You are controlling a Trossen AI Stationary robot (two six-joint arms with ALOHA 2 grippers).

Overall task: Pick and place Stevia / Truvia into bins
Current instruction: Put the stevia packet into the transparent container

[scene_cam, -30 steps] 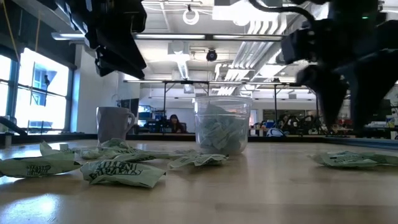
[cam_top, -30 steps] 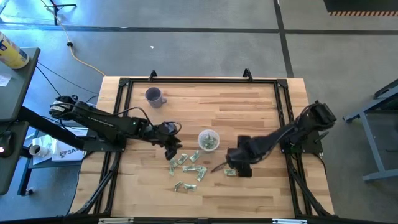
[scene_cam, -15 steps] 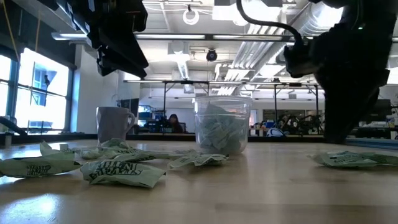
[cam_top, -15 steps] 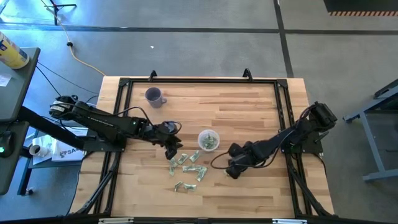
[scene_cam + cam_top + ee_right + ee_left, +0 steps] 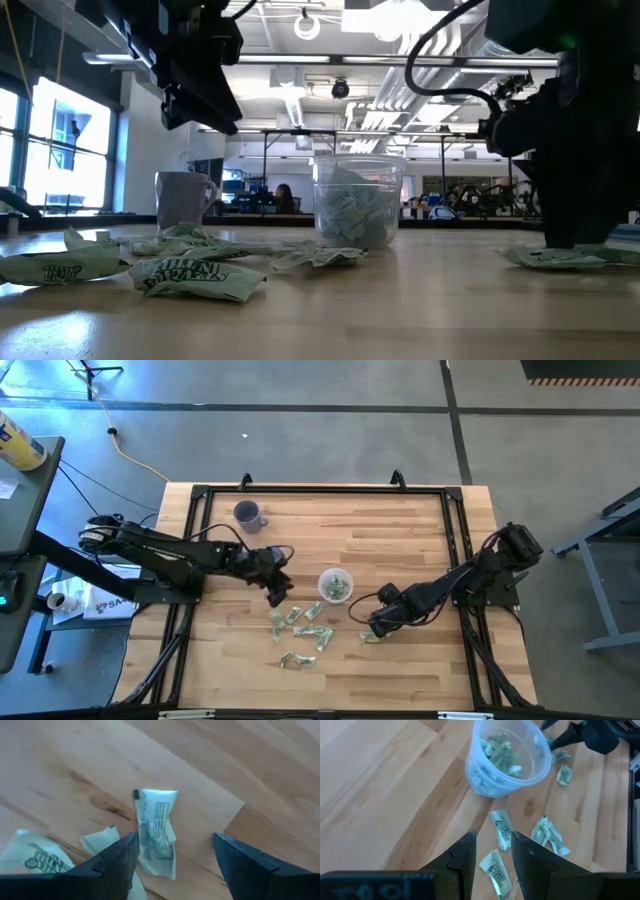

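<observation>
Now | right hand (image 5: 172, 857) wide, low over a sachet (image 5: 157, 837) on the desk (image 5: 400, 540) | left hand (image 5: 492, 852) narrow, empty, above loose sachets (image 5: 300, 628) beside the part-filled cup (image 5: 335, 586)

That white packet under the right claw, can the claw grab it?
Probably yes. The right claw is open just above the packet, which lies flat on the table between its fingers with nothing covering it.

Spread fingers (image 5: 117, 862) — sachets (image 5: 156, 832) between
</observation>
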